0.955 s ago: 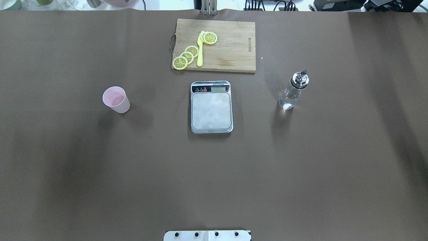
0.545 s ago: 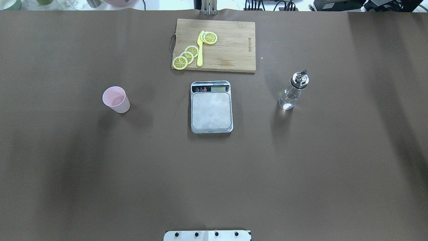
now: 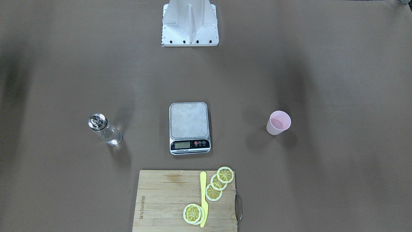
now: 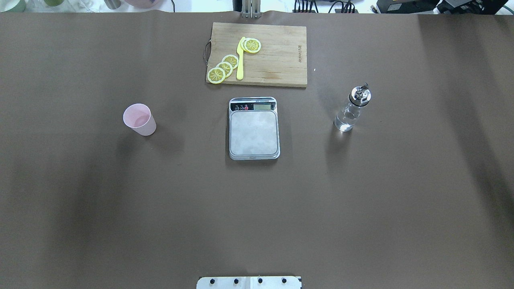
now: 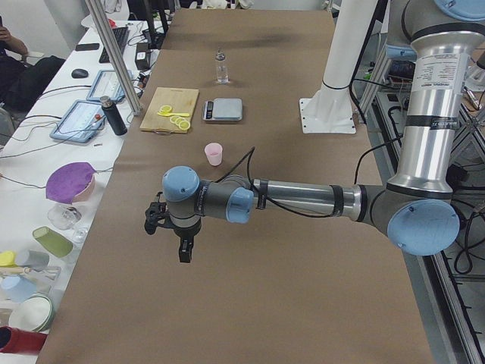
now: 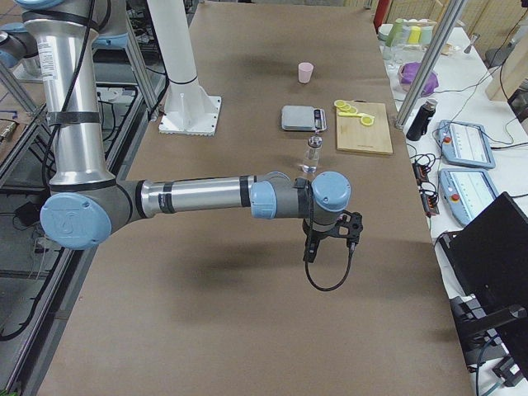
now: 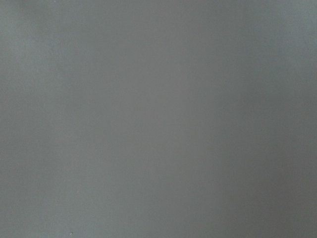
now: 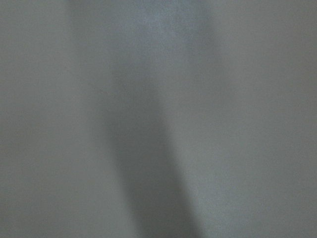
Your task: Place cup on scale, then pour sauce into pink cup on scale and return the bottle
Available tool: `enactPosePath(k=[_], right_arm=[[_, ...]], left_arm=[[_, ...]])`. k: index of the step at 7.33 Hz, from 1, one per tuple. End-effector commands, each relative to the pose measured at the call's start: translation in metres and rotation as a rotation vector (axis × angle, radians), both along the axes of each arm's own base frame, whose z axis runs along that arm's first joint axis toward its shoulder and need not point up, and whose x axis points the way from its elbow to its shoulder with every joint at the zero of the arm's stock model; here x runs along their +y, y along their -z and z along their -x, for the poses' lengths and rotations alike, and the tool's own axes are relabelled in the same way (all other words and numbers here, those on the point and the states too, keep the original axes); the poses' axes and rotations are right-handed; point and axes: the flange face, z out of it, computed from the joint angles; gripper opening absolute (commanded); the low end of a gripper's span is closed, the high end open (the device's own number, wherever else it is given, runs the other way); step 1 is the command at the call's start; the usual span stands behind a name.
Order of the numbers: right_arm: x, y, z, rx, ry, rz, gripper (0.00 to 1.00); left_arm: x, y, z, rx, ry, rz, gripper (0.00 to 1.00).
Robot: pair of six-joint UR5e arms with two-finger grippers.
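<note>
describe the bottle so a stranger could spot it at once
Start at the steel scale in the middle of the table, beside the wooden board. The bottle stands alone on the robot's right of it. It is clear glass with a shiny metal spout; the cup opposite is pink.

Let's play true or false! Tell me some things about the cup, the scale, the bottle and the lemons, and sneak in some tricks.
1. The pink cup stands on the scale. False: it stands on the table, apart from the scale.
2. The bottle stands upright. True.
3. A yellow knife lies on the cutting board among lemon slices. True.
4. A gripper is holding the bottle. False: nothing touches it.
5. The scale sits between cup and bottle. True.
</note>
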Motion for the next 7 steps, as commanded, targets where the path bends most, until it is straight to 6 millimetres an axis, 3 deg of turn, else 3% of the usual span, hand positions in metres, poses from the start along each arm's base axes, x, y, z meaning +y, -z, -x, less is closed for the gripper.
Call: enactPosePath(k=[1, 3, 5, 7], right_arm=[[-0.001, 0.001, 0.0, 0.0, 0.0, -0.002, 1.0], [-0.002, 0.003, 0.0, 0.002, 0.0, -0.008, 1.0], [-0.002, 0.006, 0.0, 0.0, 0.0, -0.014, 1.0], [-0.001, 0.014, 0.001, -0.001, 0.001, -0.03, 1.0]], left_arm=[[-0.014, 0.02, -0.003, 0.004, 0.002, -0.041, 0.99], [-0.022, 0.041, -0.008, 0.006, 0.013, -0.075, 0.99], [-0.027, 0.078, -0.073, 0.004, -0.001, -0.061, 0.99], [-0.038, 0.153, -0.157, 0.072, 0.072, 0.02, 0.99]])
